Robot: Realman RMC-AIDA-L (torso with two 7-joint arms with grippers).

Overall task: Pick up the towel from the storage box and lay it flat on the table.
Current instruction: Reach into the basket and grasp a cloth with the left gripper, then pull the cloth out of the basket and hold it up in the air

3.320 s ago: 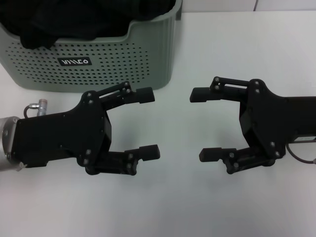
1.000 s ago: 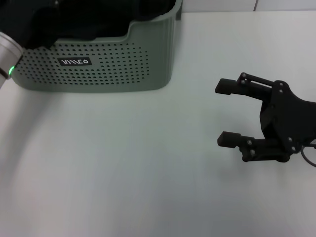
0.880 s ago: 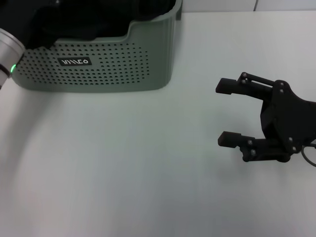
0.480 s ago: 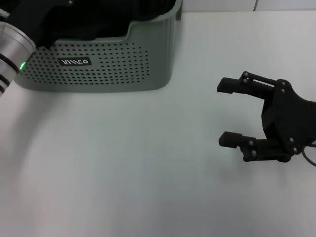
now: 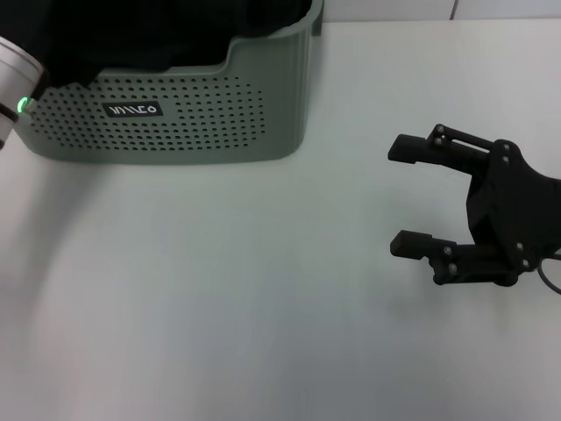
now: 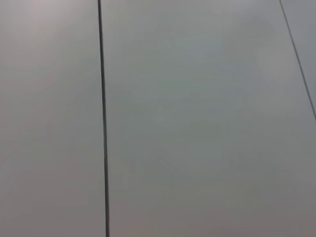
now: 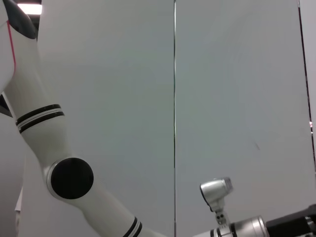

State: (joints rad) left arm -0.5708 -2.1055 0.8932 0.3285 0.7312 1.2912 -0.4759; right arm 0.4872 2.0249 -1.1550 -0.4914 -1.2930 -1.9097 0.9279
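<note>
The storage box (image 5: 175, 123), pale grey-green with rows of holes and a black label (image 5: 131, 110), stands at the table's far left. Dark cloth (image 5: 193, 31) fills its top. No teal or yellow face shows, so I cannot tell the towel apart from it. My left arm's silver wrist with a green light (image 5: 16, 92) is at the box's left end. Its gripper merges with the dark mass over the box. My right gripper (image 5: 401, 195) is open and empty over the white table (image 5: 263, 289), to the right of the box.
The left wrist view shows only grey wall panels with a dark seam (image 6: 102, 118). The right wrist view shows wall panels and my white left arm with black bands (image 7: 59, 163).
Since 3.3 s ago my left gripper has left the table front and gone up to the box. My right gripper has drawn off to the right. In the last half second the left wrist pulled back left.
</note>
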